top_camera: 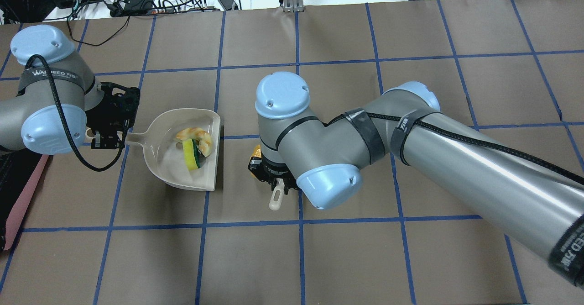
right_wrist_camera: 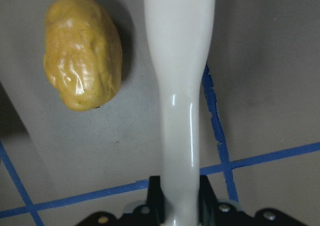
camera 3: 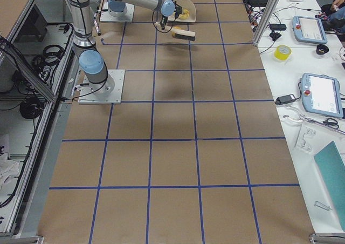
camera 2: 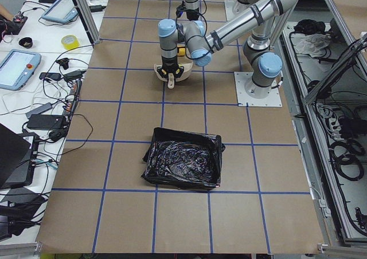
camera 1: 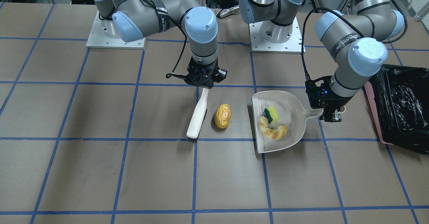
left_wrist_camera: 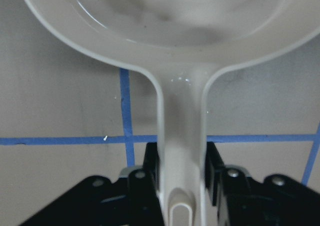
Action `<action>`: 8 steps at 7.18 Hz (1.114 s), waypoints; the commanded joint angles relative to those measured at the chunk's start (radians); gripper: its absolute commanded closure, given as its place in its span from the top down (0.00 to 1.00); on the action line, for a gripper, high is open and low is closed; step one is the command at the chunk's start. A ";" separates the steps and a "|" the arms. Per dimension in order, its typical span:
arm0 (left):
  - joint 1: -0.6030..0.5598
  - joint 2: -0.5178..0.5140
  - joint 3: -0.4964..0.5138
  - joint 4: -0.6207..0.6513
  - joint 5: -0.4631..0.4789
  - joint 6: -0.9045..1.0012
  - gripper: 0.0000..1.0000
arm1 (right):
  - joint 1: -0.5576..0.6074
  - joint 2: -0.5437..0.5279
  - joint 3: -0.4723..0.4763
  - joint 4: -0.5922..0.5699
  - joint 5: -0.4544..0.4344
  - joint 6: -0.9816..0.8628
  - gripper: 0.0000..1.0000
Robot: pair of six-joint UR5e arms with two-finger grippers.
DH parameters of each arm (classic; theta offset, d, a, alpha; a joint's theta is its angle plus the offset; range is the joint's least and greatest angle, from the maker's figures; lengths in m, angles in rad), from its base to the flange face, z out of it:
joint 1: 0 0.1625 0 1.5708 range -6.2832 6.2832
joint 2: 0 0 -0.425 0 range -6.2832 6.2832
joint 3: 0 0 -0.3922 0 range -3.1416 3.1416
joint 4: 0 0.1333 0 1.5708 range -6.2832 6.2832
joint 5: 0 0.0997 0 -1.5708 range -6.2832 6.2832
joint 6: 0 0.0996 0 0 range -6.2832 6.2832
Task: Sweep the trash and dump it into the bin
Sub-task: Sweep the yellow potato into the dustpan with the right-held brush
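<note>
Lying parallel to brush point(camera 1: 198, 111), potato lump point(camera 1: 222, 116); left tool point(left_wrist_camera: 182, 158) clamping dustpan point(camera 1: 285, 103), right tool point(right_wrist_camera: 179, 186) brush.

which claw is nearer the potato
Right. The right claw holds the brush just beside the potato; the left claw grips the dustpan by its handle, on the pan's far side.
</note>
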 commanded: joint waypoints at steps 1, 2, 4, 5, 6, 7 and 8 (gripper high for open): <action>-0.030 -0.015 0.031 0.002 0.005 -0.014 0.00 | 0.035 0.018 0.028 -0.051 -0.002 0.002 0.00; -0.032 -0.016 0.030 0.002 0.003 -0.015 0.00 | 0.055 0.042 0.027 -0.085 -0.002 0.003 0.00; -0.035 -0.015 0.019 0.000 0.005 -0.007 0.00 | 0.057 0.065 0.025 -0.091 -0.005 0.005 0.00; -0.035 -0.013 -0.001 0.003 0.008 -0.010 0.00 | 0.057 0.065 0.025 -0.093 -0.002 0.005 0.00; -0.033 -0.011 -0.015 0.010 0.006 -0.012 0.00 | 0.057 0.065 0.024 -0.091 -0.002 0.005 0.00; -0.033 -0.015 -0.010 0.011 0.006 -0.011 0.00 | 0.057 0.067 0.022 -0.093 -0.001 0.005 0.00; -0.033 -0.018 -0.016 0.011 0.006 -0.018 0.00 | 0.057 0.071 0.021 -0.096 -0.001 0.005 0.00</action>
